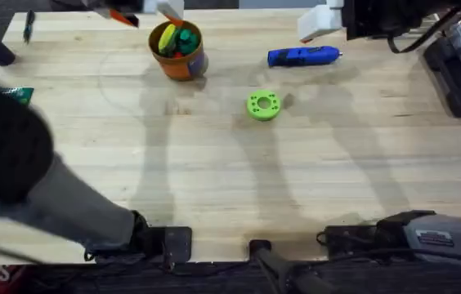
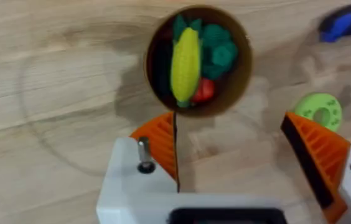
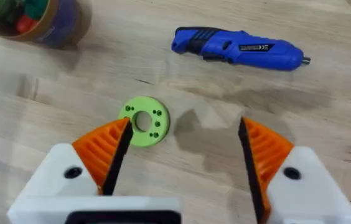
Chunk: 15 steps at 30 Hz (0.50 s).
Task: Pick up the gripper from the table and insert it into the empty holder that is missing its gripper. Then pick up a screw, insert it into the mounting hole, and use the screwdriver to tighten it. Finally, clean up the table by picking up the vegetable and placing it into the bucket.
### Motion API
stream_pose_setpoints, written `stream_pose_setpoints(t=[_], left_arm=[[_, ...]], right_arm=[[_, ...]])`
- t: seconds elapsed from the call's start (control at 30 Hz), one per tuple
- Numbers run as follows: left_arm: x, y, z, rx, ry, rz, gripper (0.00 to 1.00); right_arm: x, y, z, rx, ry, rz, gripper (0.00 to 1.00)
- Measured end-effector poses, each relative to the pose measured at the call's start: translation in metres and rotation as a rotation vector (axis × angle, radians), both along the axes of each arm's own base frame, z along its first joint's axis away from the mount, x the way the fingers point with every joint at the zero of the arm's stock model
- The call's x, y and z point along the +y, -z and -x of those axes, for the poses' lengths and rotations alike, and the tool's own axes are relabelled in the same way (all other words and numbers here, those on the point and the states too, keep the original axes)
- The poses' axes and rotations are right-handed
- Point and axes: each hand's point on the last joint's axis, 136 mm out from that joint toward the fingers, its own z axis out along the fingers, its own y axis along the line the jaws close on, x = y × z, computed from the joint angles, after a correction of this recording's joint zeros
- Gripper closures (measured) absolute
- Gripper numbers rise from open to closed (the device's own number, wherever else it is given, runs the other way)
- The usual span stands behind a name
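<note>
Bright, even light is falling from above onto the pale wooden desk (image 1: 214, 163), and the arms are casting long, soft grey shadows down its middle in the overhead view. A large dark arm (image 1: 18, 175) close under the camera is showing heavily blurred at the lower left. In both wrist views, soft blur is smearing the wood grain, and the bucket (image 2: 197, 59) is throwing a faint shadow beside itself.

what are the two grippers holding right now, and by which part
Nothing. Both the left gripper and right gripper are open with bare table between their fingers; the vegetable lies in the bucket.
</note>
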Motion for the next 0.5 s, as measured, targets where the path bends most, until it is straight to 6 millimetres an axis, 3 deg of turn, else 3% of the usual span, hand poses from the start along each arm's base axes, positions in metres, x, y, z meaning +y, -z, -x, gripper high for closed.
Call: stream_pose_setpoints(t=[0.13,0.23,0.37,0.5], left_arm=[[-0.002,-0.054,0.038,-0.079,0.023,-0.015,0.024],[-0.004,-0.081,0.071,-0.103,0.032,-0.025,0.023],[0.000,-0.098,0.110,-0.102,0.025,-0.059,0.023],[0.006,-0.107,0.128,-0.111,0.009,-0.098,0.023]], right_arm=[[0.000,0.000,0.000,0.000,0.000,0.000,0.008],[0.000,0.000,0.000,0.000,0.000,0.000,0.008],[0.000,0.000,0.000,0.000,0.000,0.000,0.008],[0.000,0.000,0.000,0.000,0.000,0.000,0.008]])
